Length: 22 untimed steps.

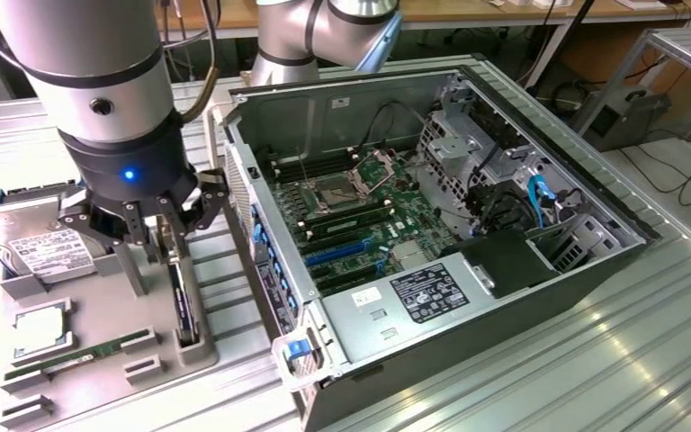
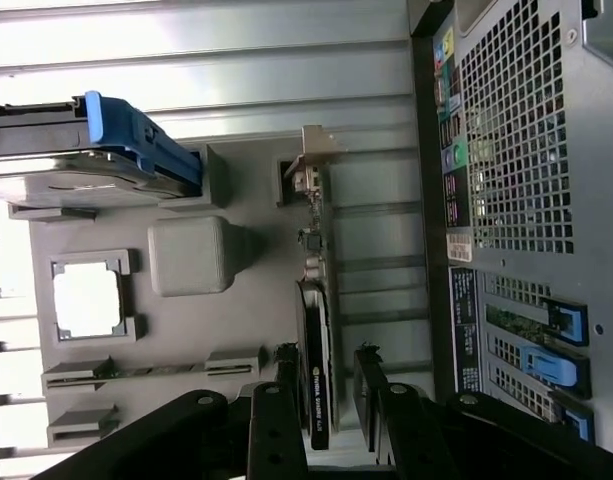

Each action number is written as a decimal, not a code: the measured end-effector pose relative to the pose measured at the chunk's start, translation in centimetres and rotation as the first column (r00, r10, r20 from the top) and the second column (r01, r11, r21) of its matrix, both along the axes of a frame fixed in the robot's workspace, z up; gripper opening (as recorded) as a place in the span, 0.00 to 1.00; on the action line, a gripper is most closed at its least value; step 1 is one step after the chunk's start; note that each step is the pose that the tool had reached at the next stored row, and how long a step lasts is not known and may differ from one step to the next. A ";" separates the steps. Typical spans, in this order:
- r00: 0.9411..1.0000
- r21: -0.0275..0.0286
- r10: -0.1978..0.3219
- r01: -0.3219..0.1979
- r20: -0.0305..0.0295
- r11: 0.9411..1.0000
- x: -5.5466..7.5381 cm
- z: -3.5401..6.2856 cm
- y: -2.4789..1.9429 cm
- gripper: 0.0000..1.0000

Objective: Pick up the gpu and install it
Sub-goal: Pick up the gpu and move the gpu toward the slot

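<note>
1. gpu (image 2: 317, 335) stands on edge in a slot of the grey holder (image 2: 256, 310). In the wrist view I get only its thin edge, and its near end is in view between the gripper's fingers
2. In the exterior view the gpu (image 1: 181, 301) is just a dark sliver, with its upper end hidden by the gripper (image 1: 163, 245) above it
3. What I can make out is a black card with a dark cooler on one face. It carries a small printed label I cannot read, and a silver bracket at the end away from the gripper
4. The gripper is spread open with one finger on each side of the card. One finger (image 2: 289, 385) sits just beside the cooler face, and the other stands apart with a clear gap
5. On one side the computer case (image 2: 526, 130) is near, its perforated wall parallel to the card with table top ribs between. On the other side there is a grey block (image 2: 191, 255), then the hard drive (image 2: 66, 165), well apart
</note>
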<state>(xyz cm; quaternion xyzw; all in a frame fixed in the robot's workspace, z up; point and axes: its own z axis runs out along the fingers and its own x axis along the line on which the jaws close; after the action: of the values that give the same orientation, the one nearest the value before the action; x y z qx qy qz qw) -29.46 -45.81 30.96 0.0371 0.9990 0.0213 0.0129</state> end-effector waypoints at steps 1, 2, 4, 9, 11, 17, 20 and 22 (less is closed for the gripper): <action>1.000 0.000 0.001 -0.001 0.000 1.000 0.0 -0.17 0.00 0.36; 1.000 0.000 0.002 -0.002 0.000 1.000 0.0 -0.38 0.00 0.36; 1.000 0.000 0.006 -0.006 0.000 1.000 0.0 -0.73 0.00 0.36; 1.000 0.000 0.016 -0.016 0.000 1.000 0.0 -1.70 0.00 0.36; 1.000 0.000 0.020 -0.020 -0.001 1.000 0.0 -2.07 0.01 0.36; 0.999 0.000 0.032 -0.032 -0.004 0.999 0.0 -3.39 0.13 0.36; 0.999 0.000 0.035 -0.035 -0.007 0.999 0.0 -3.79 0.32 0.36; 0.999 0.000 0.037 -0.037 -0.009 0.999 0.0 -4.09 0.48 0.36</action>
<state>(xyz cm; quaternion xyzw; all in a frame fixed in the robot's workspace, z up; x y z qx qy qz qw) -29.45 -45.32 26.88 0.0186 0.9996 0.0214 0.0082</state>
